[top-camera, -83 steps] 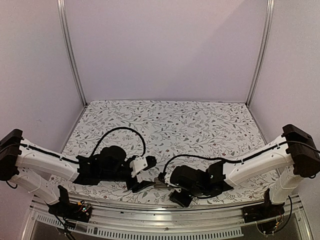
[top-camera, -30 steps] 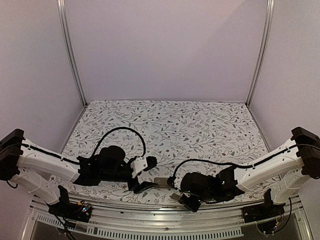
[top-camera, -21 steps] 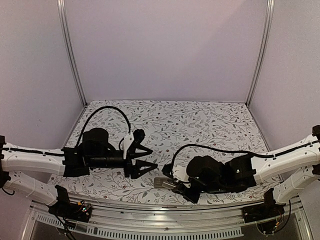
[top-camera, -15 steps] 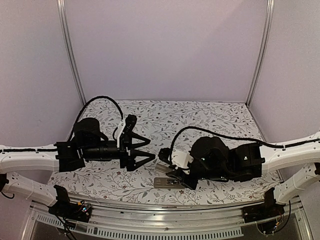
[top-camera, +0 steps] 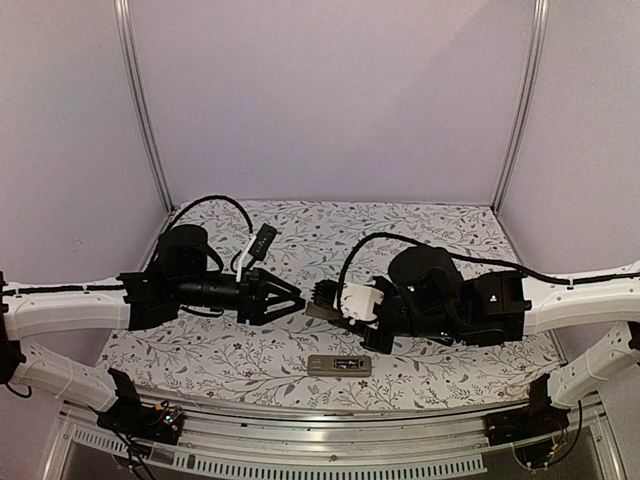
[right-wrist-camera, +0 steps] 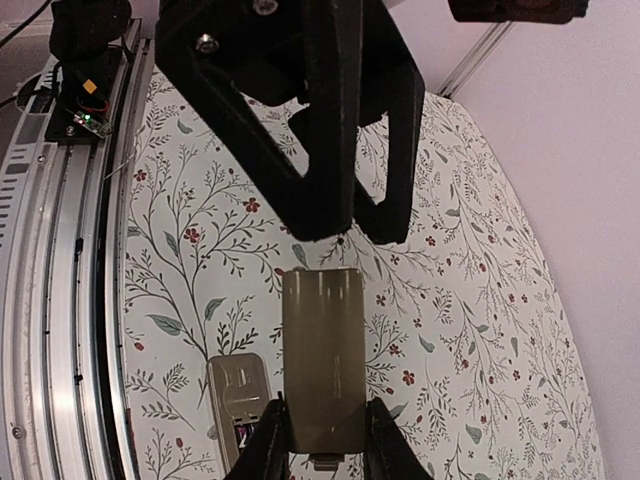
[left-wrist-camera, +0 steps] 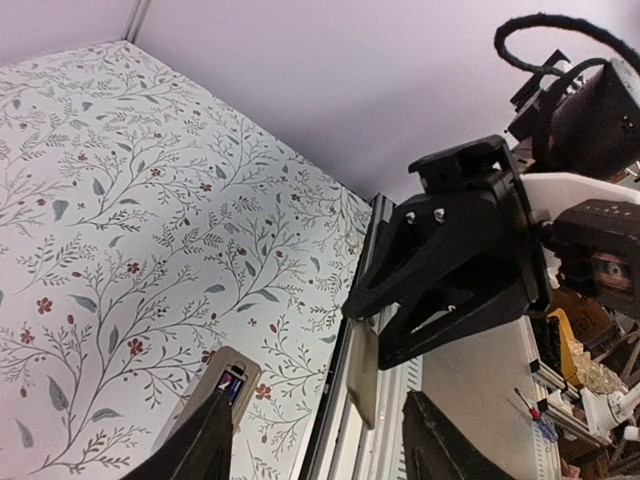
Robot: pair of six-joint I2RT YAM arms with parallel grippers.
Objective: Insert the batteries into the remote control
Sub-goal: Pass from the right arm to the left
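Right gripper pinches tan cover panel by one end, aloft, free end offered toward left gripper. Left jaws are spread, tips just short of that end (handover, we judge). Remote control lies flat on table below, recess up, awaiting cover. Batteries sit inside.

Plain lilac walls enclose the desk (covered in a floral cloth), with 2 metal posts at the back corners and a rail in front.
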